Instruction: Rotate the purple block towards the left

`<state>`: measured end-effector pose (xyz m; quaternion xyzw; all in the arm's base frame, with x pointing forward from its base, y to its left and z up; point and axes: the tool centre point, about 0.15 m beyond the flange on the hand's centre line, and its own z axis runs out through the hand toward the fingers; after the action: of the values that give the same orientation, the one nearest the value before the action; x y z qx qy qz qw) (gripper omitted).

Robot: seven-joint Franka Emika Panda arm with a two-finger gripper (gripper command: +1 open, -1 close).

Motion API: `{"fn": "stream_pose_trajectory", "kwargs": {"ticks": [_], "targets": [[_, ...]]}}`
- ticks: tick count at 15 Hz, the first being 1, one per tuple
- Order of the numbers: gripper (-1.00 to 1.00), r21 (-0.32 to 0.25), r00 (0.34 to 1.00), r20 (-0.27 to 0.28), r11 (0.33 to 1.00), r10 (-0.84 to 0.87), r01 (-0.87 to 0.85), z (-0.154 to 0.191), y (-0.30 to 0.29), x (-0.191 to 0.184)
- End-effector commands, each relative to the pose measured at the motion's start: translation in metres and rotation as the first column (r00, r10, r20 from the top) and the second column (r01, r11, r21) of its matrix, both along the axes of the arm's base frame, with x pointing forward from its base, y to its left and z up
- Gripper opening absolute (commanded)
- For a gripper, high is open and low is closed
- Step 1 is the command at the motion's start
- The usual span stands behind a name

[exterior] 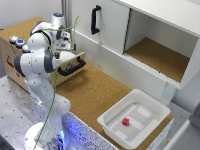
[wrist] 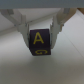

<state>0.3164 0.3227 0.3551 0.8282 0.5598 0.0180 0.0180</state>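
Observation:
The purple block (wrist: 40,45) carries yellow letters and fills the middle of the wrist view, held up above a pale surface. My gripper (wrist: 41,37) is shut on the purple block, one finger (wrist: 23,26) pressed against each side. In the exterior view the gripper (exterior: 62,49) hangs over the open drawer (exterior: 70,66) at the exterior view's left. The block itself shows there as a small dark shape below the hand.
The drawer has a black handle and belongs to a wooden box (exterior: 11,50) with coloured buttons on top. A white tray (exterior: 150,107) holding a small red cube (exterior: 126,121) sits on the cork tabletop. A white cabinet (exterior: 165,30) with an open compartment stands behind.

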Motion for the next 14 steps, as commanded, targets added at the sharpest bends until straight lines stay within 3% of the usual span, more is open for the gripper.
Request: {"fn": "stream_pose_trajectory", "kwargs": {"ticks": [1,4,6,7,9,11,14], "targets": [[-1.00,-0.145,0.932,-0.097,0.922,0.349,-0.360,-0.018,0.000,0.021],[-1.00,-0.111,0.902,-0.163,0.901,0.401,-0.420,-0.023,-0.005,0.050],[-1.00,-0.048,0.910,-0.176,0.920,0.375,-0.389,-0.017,-0.008,0.069],[1.00,-0.001,0.914,-0.169,0.927,0.369,-0.375,-0.007,-0.011,0.072],[1.00,0.036,0.903,-0.161,0.916,0.399,-0.399,0.020,-0.018,0.066],[1.00,0.030,0.885,-0.137,0.895,0.445,-0.445,0.051,-0.026,0.048],[1.00,0.019,0.870,-0.182,0.886,0.458,-0.462,0.077,-0.028,0.028]]}}
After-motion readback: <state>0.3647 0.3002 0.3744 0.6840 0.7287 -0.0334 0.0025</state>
